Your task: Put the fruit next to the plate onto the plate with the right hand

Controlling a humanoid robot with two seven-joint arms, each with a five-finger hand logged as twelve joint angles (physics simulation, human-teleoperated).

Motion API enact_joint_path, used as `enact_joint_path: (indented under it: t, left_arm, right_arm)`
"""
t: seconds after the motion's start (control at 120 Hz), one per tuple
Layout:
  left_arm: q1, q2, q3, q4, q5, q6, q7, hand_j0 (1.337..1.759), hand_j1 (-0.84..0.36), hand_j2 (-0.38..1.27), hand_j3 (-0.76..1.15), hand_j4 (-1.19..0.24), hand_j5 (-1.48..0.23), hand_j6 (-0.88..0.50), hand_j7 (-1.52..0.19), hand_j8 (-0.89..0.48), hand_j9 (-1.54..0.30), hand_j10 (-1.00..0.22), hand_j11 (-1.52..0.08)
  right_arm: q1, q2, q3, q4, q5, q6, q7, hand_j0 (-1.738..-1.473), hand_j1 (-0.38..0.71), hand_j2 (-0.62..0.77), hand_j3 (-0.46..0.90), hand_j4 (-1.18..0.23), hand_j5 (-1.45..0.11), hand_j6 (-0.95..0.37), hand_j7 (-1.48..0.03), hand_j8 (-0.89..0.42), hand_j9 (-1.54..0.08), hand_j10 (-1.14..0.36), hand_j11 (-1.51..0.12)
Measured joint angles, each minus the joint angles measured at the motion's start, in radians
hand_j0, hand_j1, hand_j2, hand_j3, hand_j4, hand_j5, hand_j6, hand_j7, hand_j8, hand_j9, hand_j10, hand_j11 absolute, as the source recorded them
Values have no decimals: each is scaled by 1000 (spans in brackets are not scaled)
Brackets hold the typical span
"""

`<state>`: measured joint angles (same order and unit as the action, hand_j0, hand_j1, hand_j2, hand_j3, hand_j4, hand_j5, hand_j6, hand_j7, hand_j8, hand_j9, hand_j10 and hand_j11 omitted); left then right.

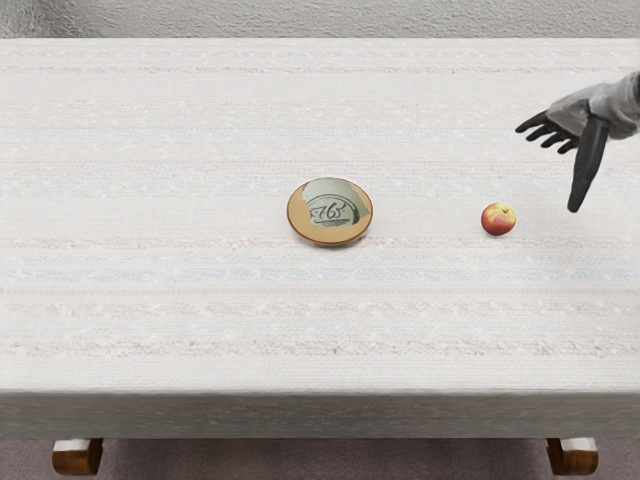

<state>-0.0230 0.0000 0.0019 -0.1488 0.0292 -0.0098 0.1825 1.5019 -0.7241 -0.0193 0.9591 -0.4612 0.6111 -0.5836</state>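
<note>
Head view looks down on a long pale table (pixel 150 300) with wooden legs (pixel 78 456). From the right edge the right hand (pixel 578 122) hovers, dark fingers (pixel 588 170) spread apart, holding nothing. Mid-table sits 1 small tan-rimmed plate (pixel 296 222), perhaps with a painted mark inside. The red-yellow fruit (pixel 498 218) lies on the table, right of the plate and well apart from it, near the hand.

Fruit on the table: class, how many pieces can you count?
1. An apple lies on the table, right of the plate and apart from it, near the open right hand. Nothing in view could hide another.
</note>
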Motion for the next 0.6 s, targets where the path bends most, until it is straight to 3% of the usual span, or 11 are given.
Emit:
enact_joint_path:
  t: [0.283,0.458,0.6]
  left_arm:
    - [0,0,0,0,0,0,0,1658,349,0,0,0,0,-1,0,-1,0,0,0]
    - [0,0,0,0,0,0,0,1658,349,0,0,0,0,-1,0,-1,0,0,0]
    - [0,0,0,0,0,0,0,1658,349,0,0,0,0,-1,0,-1,0,0,0]
  right_arm:
    - [16,63,95,16,29,0,-24,-1658,-349,0,0,-3,0,-4,0,-3,0,-2,0]
    - [-2,33,127,317,-156,-22,-27,-1658,-349,0,0,-3,0,-4,0,-3,0,-2,0]
    - [-87,20,129,407,-340,-145,-27,-1658,-349,0,0,-3,0,-4,0,-3,0,-2,0]
